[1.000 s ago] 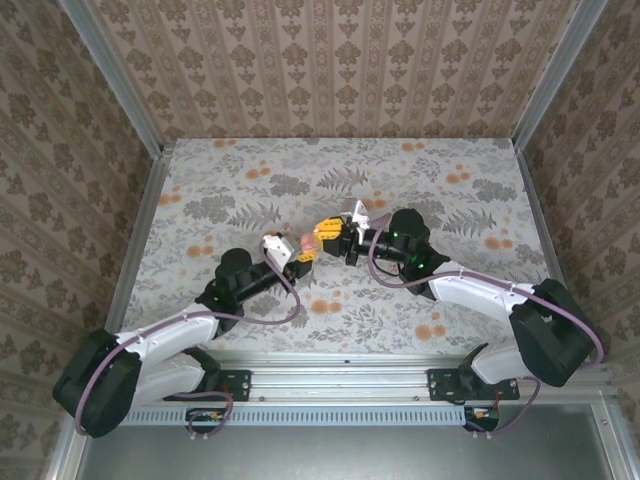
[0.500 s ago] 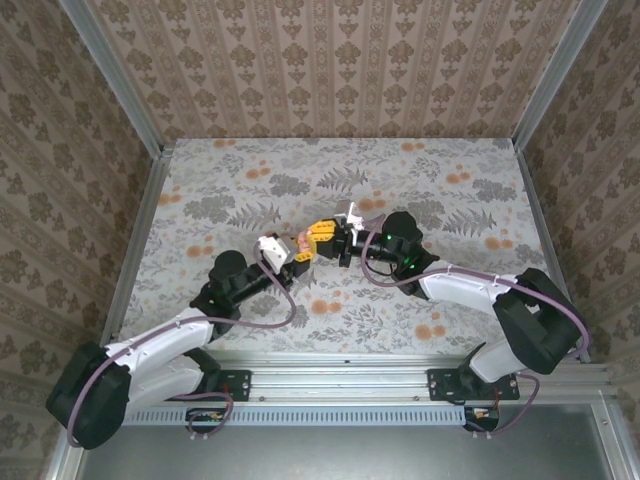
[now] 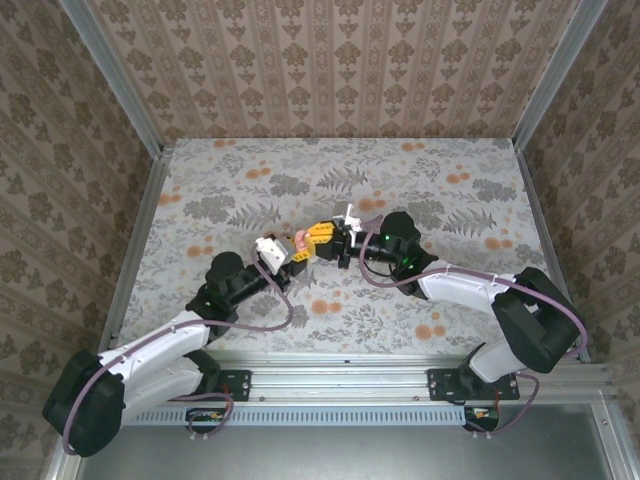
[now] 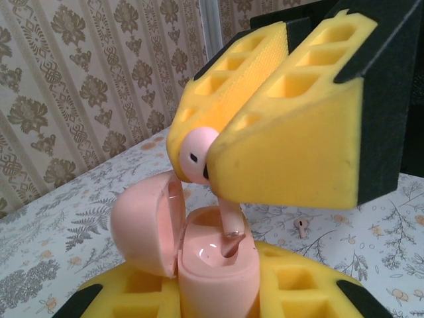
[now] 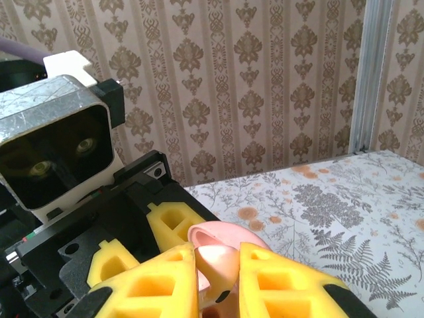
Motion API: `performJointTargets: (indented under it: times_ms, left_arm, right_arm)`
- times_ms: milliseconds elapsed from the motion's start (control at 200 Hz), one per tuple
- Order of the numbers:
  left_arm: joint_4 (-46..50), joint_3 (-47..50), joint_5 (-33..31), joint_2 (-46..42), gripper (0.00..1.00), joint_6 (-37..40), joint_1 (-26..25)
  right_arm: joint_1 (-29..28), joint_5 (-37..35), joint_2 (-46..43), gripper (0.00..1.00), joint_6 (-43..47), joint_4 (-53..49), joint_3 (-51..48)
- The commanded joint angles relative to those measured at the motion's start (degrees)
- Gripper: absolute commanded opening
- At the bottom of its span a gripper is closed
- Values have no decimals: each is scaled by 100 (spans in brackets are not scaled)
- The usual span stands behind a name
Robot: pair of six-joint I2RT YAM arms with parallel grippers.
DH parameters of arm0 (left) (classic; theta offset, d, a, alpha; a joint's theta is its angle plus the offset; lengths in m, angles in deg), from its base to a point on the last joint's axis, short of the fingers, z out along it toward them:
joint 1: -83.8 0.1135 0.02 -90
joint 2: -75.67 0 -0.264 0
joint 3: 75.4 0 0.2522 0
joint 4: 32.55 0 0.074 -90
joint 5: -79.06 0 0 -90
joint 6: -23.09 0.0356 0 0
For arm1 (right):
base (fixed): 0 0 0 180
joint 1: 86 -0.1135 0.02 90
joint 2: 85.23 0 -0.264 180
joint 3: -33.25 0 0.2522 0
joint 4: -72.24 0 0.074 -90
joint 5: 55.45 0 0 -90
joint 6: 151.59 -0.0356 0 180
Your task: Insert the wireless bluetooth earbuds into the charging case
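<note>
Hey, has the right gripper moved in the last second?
Yes. The right gripper has shifted slightly leftward in the top view, judged against the orange flower print below it, toward the left gripper.

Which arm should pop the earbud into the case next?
Right. The right jaws pinch the earbud directly over the open case, stem reaching into it. The left jaws are busy holding the case steady.

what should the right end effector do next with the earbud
Probably lower the right end effector slightly: the earbud it grips hangs stem-down, tip just entering the open charging case, head not yet seated.
</note>
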Motion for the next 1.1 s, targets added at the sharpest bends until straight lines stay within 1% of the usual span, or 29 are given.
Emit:
performJointTargets:
  times_ms: [0, 100, 325, 470, 760, 905, 920, 960, 1095]
  left_arm:
    - [-52, -103, -55, -146, 7, 156, -45]
    - [-31, -105, -86, -176, 7, 174, -46]
    - [54, -130, -91, -262, 7, 198, -46]
    - [90, -136, -117, -309, 7, 211, -45]
    - [124, -137, -108, -329, 7, 213, -42]
    - [151, -110, -107, -341, 7, 212, -39]
    - [151, -103, -108, -342, 7, 216, -45]
    - [151, -79, -112, -327, 7, 211, -38]
    - [245, -40, -121, -329, 7, 255, -46]
  right_arm:
    - [-89, 188, -180, 17, 360, -567, 242]
    - [-127, 189, -213, 17, 523, -846, 290]
    - [-193, 145, -220, 18, 664, -1062, 350]
    - [-221, 154, -224, 26, 684, -1127, 388]
    - [-224, 110, -294, 31, 676, -1096, 398]
    - [-207, -63, -466, 33, 674, -924, 221]
    - [-200, -85, -637, 33, 675, -920, 197]
    - [-169, -116, -767, 33, 688, -942, 129]
    - [-26, -139, -1248, 33, 793, -1582, -17]
